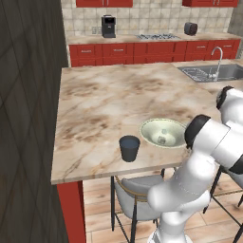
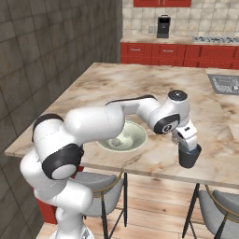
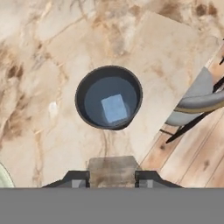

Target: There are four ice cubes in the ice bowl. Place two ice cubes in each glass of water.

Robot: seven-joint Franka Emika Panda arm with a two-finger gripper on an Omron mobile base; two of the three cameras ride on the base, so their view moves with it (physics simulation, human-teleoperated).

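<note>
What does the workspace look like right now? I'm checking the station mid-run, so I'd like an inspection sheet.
Surface: marble counter, level.
Job's things: ice bowl holds some bowl ice, count unclear. The left glass stands beside the bowl. The right glass, near the counter's edge, has one dropped cube in its water.
Clutter: nothing seen.
Grippers: gripper hangs above the right glass, apparently shut on a translucent held cube.
Cables: nothing seen.
Surroundings: chair under the counter, sink, coffee machine, red cabinets.
</note>
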